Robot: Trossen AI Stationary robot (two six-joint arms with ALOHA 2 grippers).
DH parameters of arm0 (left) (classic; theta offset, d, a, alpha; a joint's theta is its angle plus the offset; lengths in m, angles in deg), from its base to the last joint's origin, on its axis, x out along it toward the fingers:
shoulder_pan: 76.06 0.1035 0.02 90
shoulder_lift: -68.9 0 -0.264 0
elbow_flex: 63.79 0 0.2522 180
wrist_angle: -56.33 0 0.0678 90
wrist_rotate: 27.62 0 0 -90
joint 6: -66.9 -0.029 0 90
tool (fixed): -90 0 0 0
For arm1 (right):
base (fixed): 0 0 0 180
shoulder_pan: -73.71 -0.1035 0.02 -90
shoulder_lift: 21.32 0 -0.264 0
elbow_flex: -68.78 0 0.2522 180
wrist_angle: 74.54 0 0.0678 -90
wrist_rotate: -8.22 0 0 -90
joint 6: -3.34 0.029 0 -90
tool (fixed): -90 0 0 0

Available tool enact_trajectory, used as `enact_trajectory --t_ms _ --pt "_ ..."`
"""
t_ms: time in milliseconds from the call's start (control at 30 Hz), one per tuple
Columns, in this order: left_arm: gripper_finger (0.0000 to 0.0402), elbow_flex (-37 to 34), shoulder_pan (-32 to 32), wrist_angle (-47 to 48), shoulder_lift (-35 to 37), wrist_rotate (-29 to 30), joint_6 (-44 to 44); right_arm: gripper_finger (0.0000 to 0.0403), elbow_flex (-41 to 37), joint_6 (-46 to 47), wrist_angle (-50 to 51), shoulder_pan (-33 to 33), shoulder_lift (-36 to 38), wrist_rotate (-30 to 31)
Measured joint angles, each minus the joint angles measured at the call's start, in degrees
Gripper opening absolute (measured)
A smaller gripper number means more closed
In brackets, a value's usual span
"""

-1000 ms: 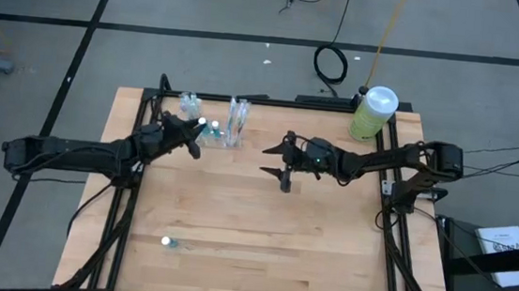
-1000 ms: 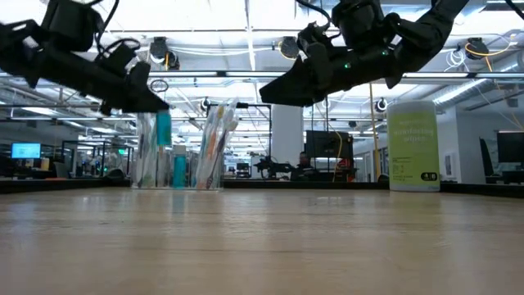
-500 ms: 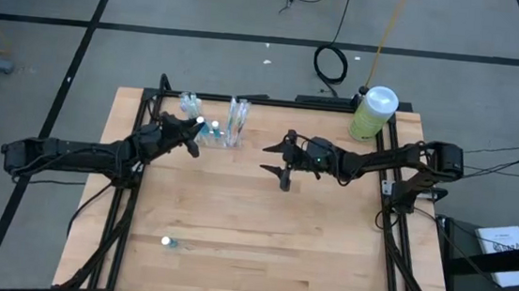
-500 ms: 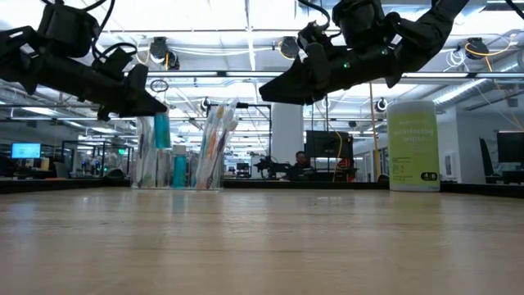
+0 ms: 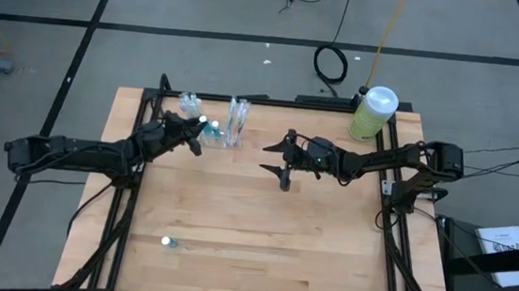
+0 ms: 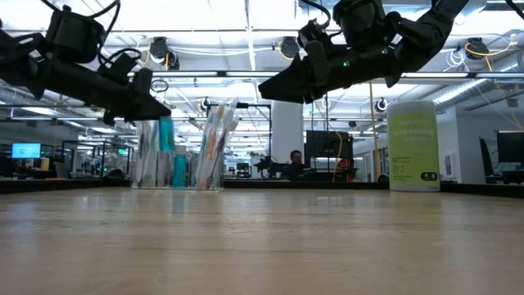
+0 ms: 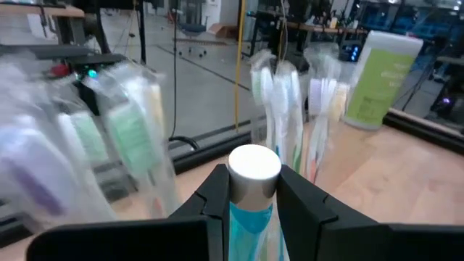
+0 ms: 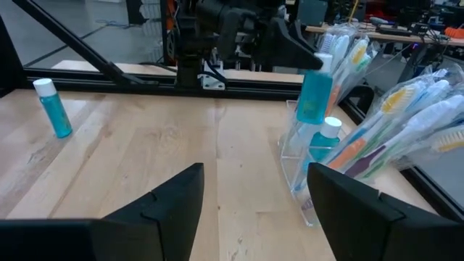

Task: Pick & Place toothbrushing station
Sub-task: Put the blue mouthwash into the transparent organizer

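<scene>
The toothbrushing station is a clear holder at the table's far edge, standing on its base with packaged toothbrushes and a teal bottle in it. My left gripper hovers just left of it, shut on a small teal bottle with a white cap. That bottle hangs over the holder's left end. My right gripper is open in the air to the right of the station, with nothing between its fingers. My left gripper pinches the small bottle's upper body just under the white cap between its two fingers. The fingers come in nearly level from the table's left. The bottle stays upright and lifted clear, with its teal body hanging below the fingers.
A second small teal bottle stands upright near the table's front left. A large green bottle with a white cap stands at the far right corner. Bare wood lies across the middle and front of the table.
</scene>
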Motion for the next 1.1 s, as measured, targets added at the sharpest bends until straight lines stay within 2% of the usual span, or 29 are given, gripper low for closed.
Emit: enact_trajectory --t_ms 300,1100 --pt "0.007 0.7 0.9 -2.8 -8.8 -1.1 1.2 0.0238 0.0 0.0 0.2 0.0 0.0 0.0" --pt "0.0078 0.8 0.9 -6.3 -20.7 -0.4 3.0 0.0238 0.0 -0.2 0.2 0.0 0.0 0.0"
